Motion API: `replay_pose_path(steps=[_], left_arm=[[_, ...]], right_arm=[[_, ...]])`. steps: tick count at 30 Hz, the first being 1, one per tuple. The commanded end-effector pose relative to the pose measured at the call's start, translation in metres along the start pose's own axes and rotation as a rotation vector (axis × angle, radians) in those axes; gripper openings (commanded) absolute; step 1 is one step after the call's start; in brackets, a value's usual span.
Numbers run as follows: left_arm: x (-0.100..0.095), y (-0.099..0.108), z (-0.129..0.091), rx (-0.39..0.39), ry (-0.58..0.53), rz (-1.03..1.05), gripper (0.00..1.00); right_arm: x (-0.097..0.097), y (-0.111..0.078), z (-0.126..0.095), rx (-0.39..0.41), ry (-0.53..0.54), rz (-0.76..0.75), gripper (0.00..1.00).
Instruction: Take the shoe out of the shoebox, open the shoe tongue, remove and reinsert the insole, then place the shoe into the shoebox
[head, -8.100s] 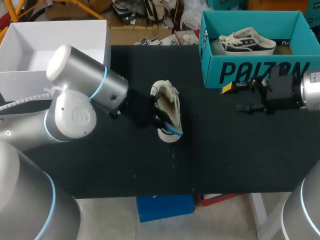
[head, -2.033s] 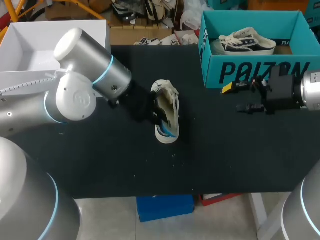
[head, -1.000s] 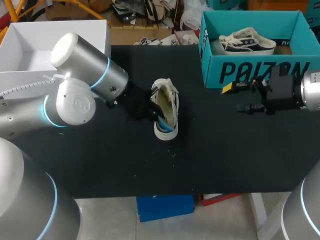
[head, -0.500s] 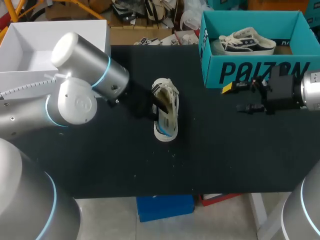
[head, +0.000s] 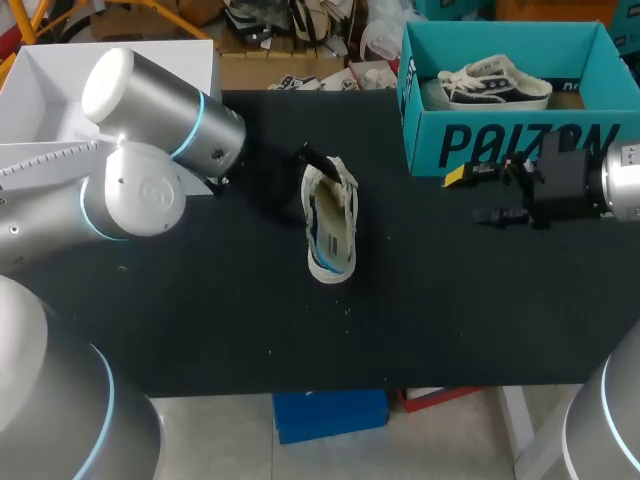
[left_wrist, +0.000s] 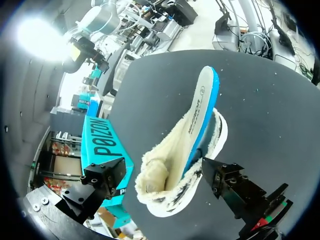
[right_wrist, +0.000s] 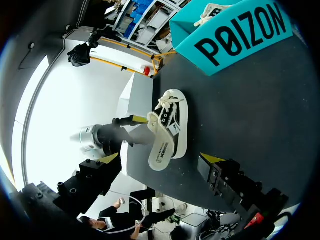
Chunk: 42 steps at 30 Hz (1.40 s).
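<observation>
A cream low shoe (head: 331, 225) stands upright in the middle of the black table (head: 450, 300). Its blue-edged insole (left_wrist: 202, 107) sticks out of the shoe opening along the sole. My left gripper (head: 308, 180) stands open at the shoe's toe end. In the left wrist view the shoe (left_wrist: 160, 175) sits between that gripper's (left_wrist: 162, 169) spread fingers. My right gripper (head: 476, 195) hangs open with nothing in it, just in front of the teal shoebox (head: 500, 135). From the right wrist the shoe (right_wrist: 169, 131) lies ahead of my right gripper (right_wrist: 157, 169).
A second shoe (head: 495, 84) with cream laces lies inside the teal shoebox. An open white box (head: 110, 85) stands at the table's back left corner, behind my left arm. The table's front edge runs near the bottom of the head view.
My left gripper has opened and drawn back toward the left, away from the shoe's opening. The shoe has settled with its insole showing. The right arm has not moved.
</observation>
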<state>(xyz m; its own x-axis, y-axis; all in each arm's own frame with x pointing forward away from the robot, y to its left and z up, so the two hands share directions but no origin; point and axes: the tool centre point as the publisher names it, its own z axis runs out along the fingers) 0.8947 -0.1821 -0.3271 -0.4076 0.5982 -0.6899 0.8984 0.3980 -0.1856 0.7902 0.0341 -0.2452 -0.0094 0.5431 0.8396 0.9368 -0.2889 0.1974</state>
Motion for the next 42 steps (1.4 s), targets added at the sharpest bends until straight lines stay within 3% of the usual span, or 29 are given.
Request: replay_pose_path(steps=[1, 8, 17, 21, 30, 33, 36, 42], left_arm=[[-0.008, 0.006, 0.001, -0.022, -0.013, -0.027, 1.0], [-0.028, 0.023, 0.0, -0.094, -0.045, -0.08, 1.0], [-0.053, 0.026, 0.01, -0.086, -0.066, -0.122, 1.0], [-0.058, 0.023, 0.017, -0.075, -0.061, -0.136, 1.0], [-0.051, 0.02, 0.032, -0.134, -0.033, -0.189, 1.0], [-0.049, 0.022, 0.035, -0.17, -0.027, -0.207, 0.79], [-0.047, 0.024, 0.037, -0.2, -0.027, -0.229, 0.49], [-0.038, 0.029, 0.037, -0.236, -0.019, -0.265, 0.41]], right_arm=[[0.0, 0.001, 0.001, 0.002, -0.001, 0.001, 1.0], [0.0, 0.001, 0.001, 0.002, -0.001, 0.001, 1.0], [0.0, 0.001, 0.001, 0.002, -0.001, 0.001, 1.0], [0.0, 0.001, 0.001, 0.002, -0.001, 0.001, 1.0], [0.0, 0.001, 0.001, 0.002, -0.001, 0.001, 1.0], [0.0, 0.001, 0.001, 0.002, -0.001, 0.001, 1.0], [0.0, 0.001, 0.001, 0.002, -0.001, 0.001, 1.0], [0.0, 0.001, 0.001, 0.002, -0.001, 0.001, 1.0]])
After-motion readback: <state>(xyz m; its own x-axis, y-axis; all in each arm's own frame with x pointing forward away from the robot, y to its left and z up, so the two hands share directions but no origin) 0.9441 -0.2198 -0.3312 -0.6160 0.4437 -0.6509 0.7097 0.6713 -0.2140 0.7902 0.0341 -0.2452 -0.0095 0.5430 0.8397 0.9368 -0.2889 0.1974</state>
